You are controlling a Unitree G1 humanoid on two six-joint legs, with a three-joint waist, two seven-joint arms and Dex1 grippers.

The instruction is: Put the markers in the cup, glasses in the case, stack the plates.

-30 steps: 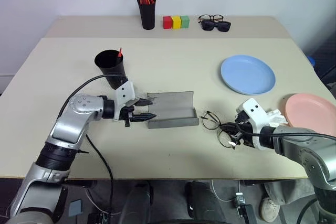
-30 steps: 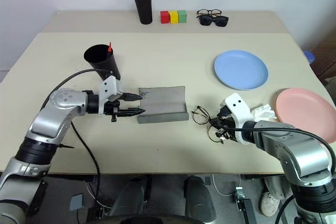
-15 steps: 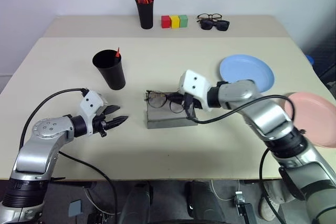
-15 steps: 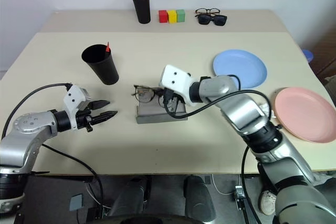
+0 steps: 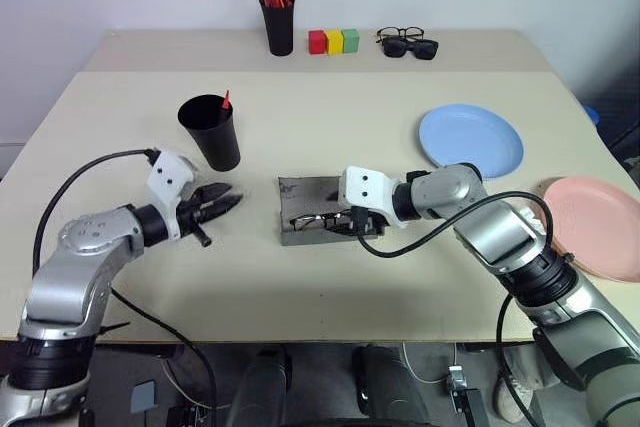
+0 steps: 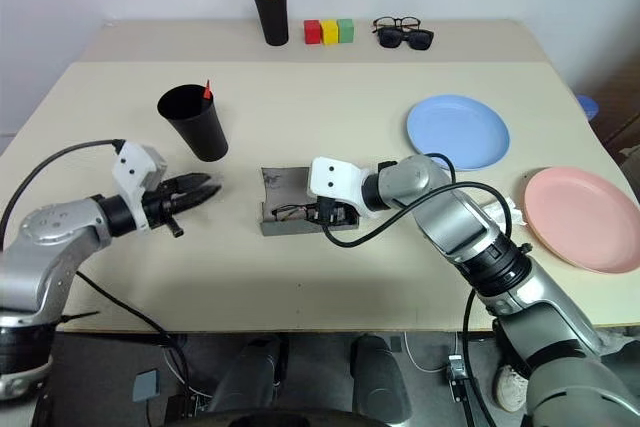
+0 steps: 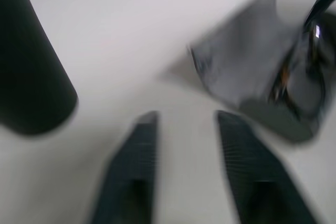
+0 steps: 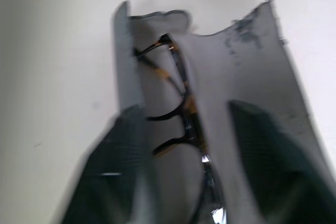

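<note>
Resting in the open case (image 8: 247, 66), glasses (image 8: 181, 114) between spread right fingers (image 8: 118, 171), left fingers (image 7: 131, 171) slightly parted, empty.

No readable text, labels, brand names, numbers or signs anywhere.
</note>
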